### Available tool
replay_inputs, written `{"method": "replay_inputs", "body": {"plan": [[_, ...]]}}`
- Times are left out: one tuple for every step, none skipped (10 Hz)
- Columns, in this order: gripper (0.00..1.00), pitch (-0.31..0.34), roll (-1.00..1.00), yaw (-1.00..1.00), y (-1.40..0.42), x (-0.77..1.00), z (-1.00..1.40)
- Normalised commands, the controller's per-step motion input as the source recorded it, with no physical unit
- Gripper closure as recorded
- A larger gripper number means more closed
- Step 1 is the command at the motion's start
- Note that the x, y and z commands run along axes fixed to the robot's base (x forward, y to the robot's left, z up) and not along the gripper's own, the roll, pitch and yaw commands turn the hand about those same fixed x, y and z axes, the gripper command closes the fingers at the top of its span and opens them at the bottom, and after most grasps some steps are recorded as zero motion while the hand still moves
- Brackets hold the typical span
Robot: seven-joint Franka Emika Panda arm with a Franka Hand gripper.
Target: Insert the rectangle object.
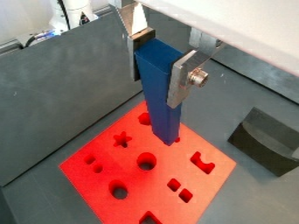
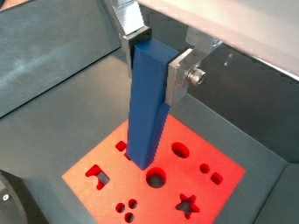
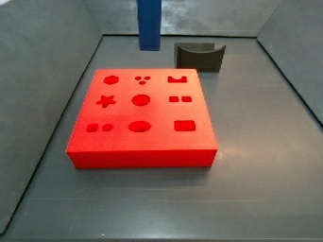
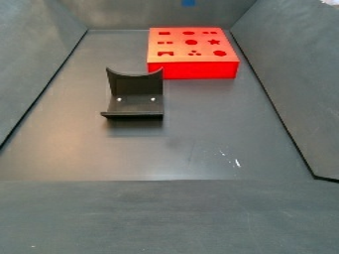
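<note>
Clearly the gripper (image 1: 162, 66) is clamped on the rectangle object (image 1: 160, 92), its silver plates pressing the upper part of the blue bar from either side in both wrist views. The bar's long axis runs straight down from the claw toward the red block (image 1: 117, 179), lower end hanging free above it, not yet in any hole. That is the relation the coming move turns on, as I judge it: the bar's foot must come over the rectangular hole (image 3: 186, 125) and descend upright.

At the left of a wrist view lies the star hole (image 1: 121, 138), then the round hole (image 1: 147, 161) near centre, with the dark grey curved block (image 1: 267, 140) off at the right edge.

A side view adds what the wrist views lack: the whole block top, with the bar (image 3: 149, 24) hanging at the upper middle, behind the block's far edge, fingers cropped out. Another side view shows the fixture-like curved block (image 4: 133, 95) well apart from the red block (image 4: 193, 53), and hardly any of the bar.
</note>
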Motion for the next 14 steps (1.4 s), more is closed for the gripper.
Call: {"method": "replay_inputs", "body": {"plan": [[1.00,0.034,0.02,0.00,0.00,0.00,-0.01],[1.00,0.000,0.01,0.00,0.00,0.00,0.00],[1.00,-0.001,-0.02,0.00,-0.04,0.00,-0.04],[1.00,0.000,0.00,0.00,-0.06,0.01,0.00],[1.00,0.000,-0.07,0.01,-0.41,0.07,-0.19],[1.00,0.003,-0.02,0.00,-1.00,0.26,-0.35],[1.00,0.000,0.00,0.00,-1.00,0.31,-0.45],[1.00,0.000,-0.08,0.00,-0.89,0.41,-0.14],[1.00,0.000,-0.32,-0.10,-0.59,0.49,0.21],[1.00,0.000,-0.44,-0.10,-0.34,0.75,0.37],[1.00,0.000,-0.44,-0.10,-0.26,0.81,0.28],[1.00,0.000,-0.45,-0.11,-0.24,0.81,0.29],[1.00,0.094,-0.15,-0.04,-0.23,0.81,0.04],[1.00,0.000,0.01,0.00,-0.03,0.01,0.00]]}}
